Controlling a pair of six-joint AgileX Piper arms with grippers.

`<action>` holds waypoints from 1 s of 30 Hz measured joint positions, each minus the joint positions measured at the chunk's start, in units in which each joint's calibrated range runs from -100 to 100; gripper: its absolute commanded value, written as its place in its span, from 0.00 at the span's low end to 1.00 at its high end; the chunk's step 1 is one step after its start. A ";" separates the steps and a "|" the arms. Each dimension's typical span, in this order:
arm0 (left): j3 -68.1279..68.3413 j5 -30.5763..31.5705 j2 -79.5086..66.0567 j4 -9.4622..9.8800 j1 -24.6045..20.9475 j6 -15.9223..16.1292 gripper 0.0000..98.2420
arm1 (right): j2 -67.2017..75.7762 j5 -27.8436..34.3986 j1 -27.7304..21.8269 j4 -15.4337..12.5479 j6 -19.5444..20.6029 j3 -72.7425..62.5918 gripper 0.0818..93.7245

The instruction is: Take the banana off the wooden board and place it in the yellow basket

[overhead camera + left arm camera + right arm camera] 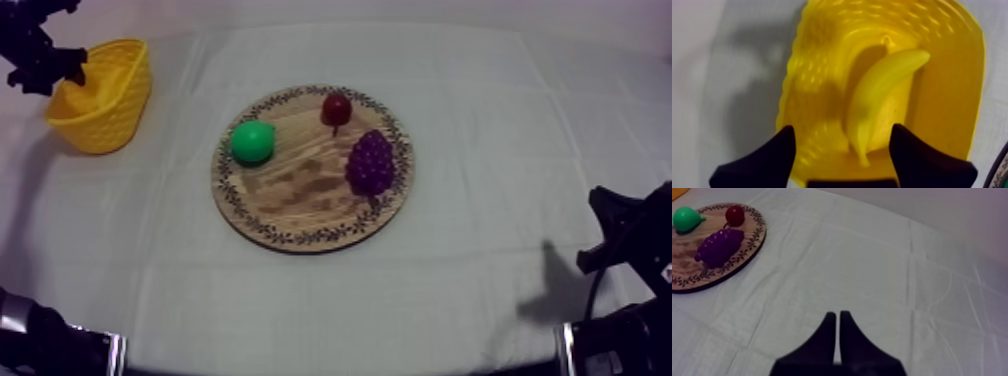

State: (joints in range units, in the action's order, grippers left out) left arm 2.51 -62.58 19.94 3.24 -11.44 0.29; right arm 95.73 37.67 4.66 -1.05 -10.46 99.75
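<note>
Whole rig is basically matte black. The left claw (842, 129) and right claw (837, 314) each have two chunky black fingers (767, 161), wide at the root and narrowing to blunt tips. Arm segments (45, 342) at the desk's (480, 130) near edge each wear a pale silvery band (113, 352).

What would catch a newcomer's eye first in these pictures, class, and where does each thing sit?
The banana lies inside the yellow basket at the left side, with the left gripper open just above it. In the middle of the cloth, the round wooden board carries a green pear, a small red fruit and purple grapes. The right gripper rests shut over the cloth, away from the board.
</note>
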 measured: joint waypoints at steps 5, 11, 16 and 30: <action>8.05 2.28 -8.00 0.22 -0.18 -0.29 0.71 | 0.00 0.00 0.00 0.00 0.00 0.00 0.00; 20.74 3.66 -25.21 0.35 -0.91 0.00 0.61 | 0.00 0.00 0.00 0.00 0.00 0.00 0.00; 30.84 3.03 -41.65 0.21 -0.95 0.18 0.45 | 0.00 0.00 0.00 0.00 0.00 0.00 0.00; 50.28 9.13 -85.41 0.27 2.74 -0.29 0.01 | 0.00 0.00 0.00 0.00 0.00 0.00 0.00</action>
State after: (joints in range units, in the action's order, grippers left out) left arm 52.79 -53.46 -65.48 3.52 -8.71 0.00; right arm 95.73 37.67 4.66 -1.05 -10.46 99.75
